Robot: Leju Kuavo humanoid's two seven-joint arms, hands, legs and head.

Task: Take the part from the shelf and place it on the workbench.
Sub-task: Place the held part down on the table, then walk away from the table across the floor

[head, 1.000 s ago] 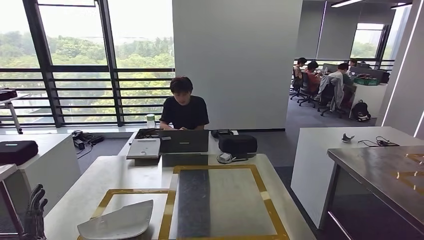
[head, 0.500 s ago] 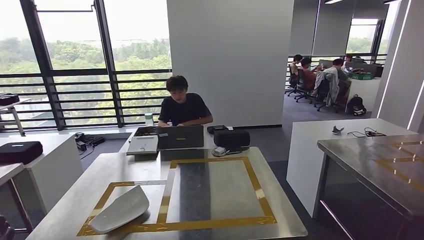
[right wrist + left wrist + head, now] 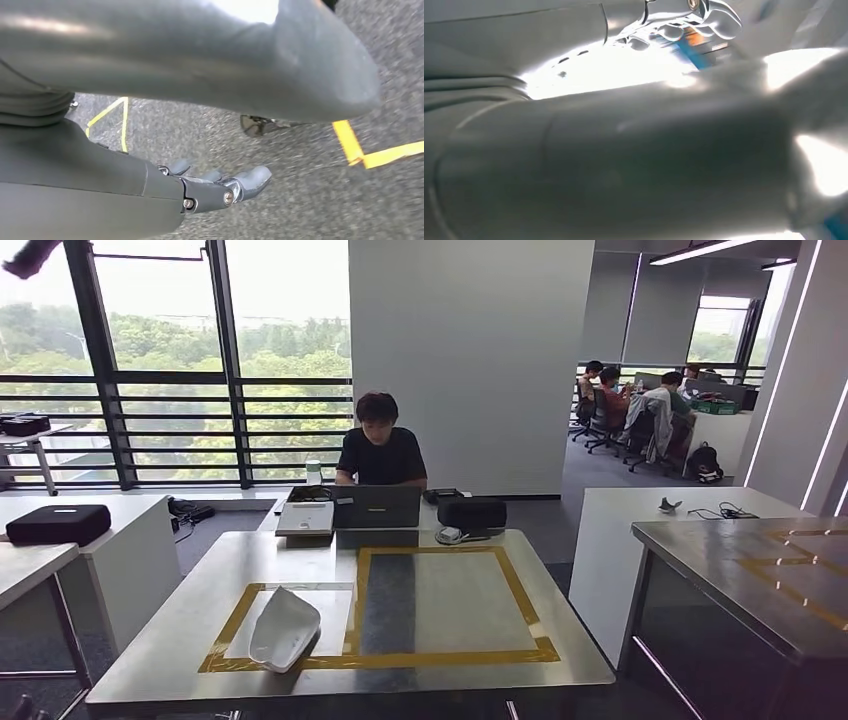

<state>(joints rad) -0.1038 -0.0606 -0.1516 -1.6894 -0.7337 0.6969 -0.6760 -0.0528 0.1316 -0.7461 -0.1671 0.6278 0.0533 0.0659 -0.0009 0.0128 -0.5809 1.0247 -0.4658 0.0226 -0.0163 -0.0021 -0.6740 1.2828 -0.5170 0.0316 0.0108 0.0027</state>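
The white curved part (image 3: 285,627) lies on the steel workbench (image 3: 200,565), inside the smaller yellow-taped rectangle at its near left; no hand touches it. My right hand (image 3: 200,190) hangs over the grey floor, its fingers (image 3: 250,181) loosely apart and holding nothing. In the left wrist view my left hand (image 3: 649,150) is close and blurred: a thick grey thumb with the fingers (image 3: 719,15) beyond it, and nothing between them.
A person (image 3: 378,455) sits at a laptop (image 3: 376,507) behind the workbench, beside a black case (image 3: 471,512). Another steel table (image 3: 760,570) stands at the right, and a white counter (image 3: 110,530) at the left. Yellow tape lines (image 3: 360,150) mark the floor.
The whole view has shifted: the camera has drawn back, so the workbench looks farther off. The part stays on the bench. My left hand has almost dropped out of the head view's lower left.
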